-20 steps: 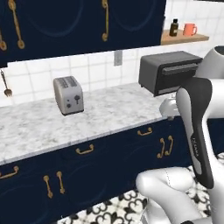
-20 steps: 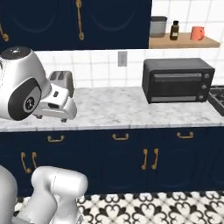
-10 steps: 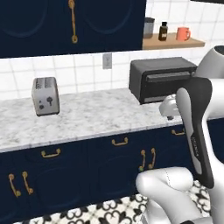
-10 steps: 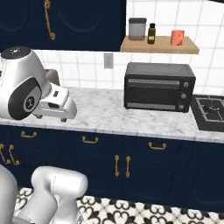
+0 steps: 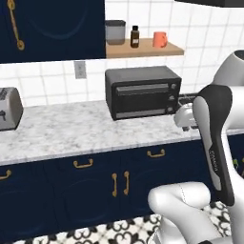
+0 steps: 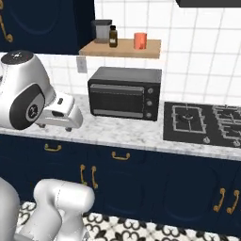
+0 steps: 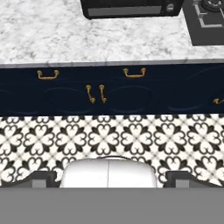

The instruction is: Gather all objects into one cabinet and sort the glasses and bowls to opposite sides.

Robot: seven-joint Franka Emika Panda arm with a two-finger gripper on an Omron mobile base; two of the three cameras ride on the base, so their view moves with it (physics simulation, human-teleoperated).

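Left base view has slid along the marble counter (image 5: pixel 71 131) as the base drives, bringing toaster oven (image 5: pixel 143 91) and shelf's salmon-orange cup (image 5: pixel 160 39) closer, while the gripper (image 7: pixel 108 175) hangs wide, empty.

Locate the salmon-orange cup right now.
The salmon-orange cup stands at the right end of the wooden shelf above the toaster oven, right of the brown bottle and the grey canister.
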